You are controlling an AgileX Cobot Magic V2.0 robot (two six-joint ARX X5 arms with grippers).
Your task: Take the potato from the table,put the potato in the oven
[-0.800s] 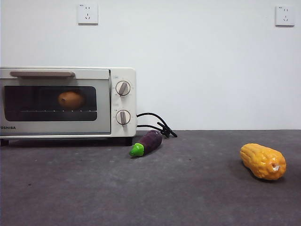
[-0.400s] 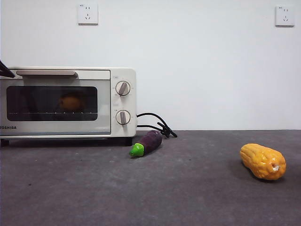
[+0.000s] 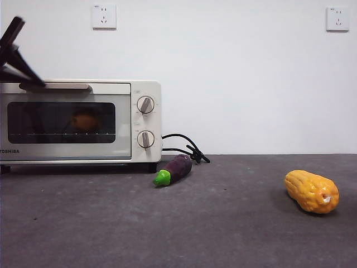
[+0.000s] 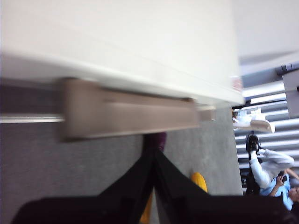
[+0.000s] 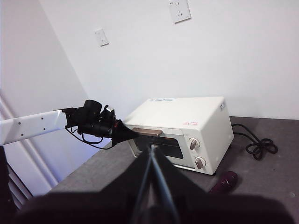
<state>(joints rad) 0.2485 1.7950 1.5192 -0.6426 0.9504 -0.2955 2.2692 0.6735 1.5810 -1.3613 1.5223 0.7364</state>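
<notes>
Cream-white and boxy, the oven [image 3: 81,120] stands on the dark grey table [image 3: 223,234], and I place everything from it. Its glass door is closed. Behind the dark glass the potato [image 3: 85,121] shows as a dim orange-brown oval, lying on the rack inside the oven, toward the knob side of the window.

My left gripper [image 3: 40,84] is at the oven's upper front edge, at the end of the beige bar handle [image 3: 56,86] that is far from the knobs. In my left wrist view this gripper [image 4: 154,151] has its two black fingers pressed together to one point, holding nothing, with the tip just beside the handle [image 4: 131,112]; I cannot tell if it touches the bar. In my right wrist view the left arm reaches to the same place on the oven [image 5: 180,130].

My right gripper [image 5: 152,148] hangs high and well apart from the oven, in front of it on the knob side. Its fingers are also clenched together and empty.

On the table, a purple eggplant [image 3: 174,169] lies just beside the oven's knob-side corner, near the black cord [image 3: 187,148]. A yellow corn cob [image 3: 312,191] lies well apart from the oven, past the eggplant.
</notes>
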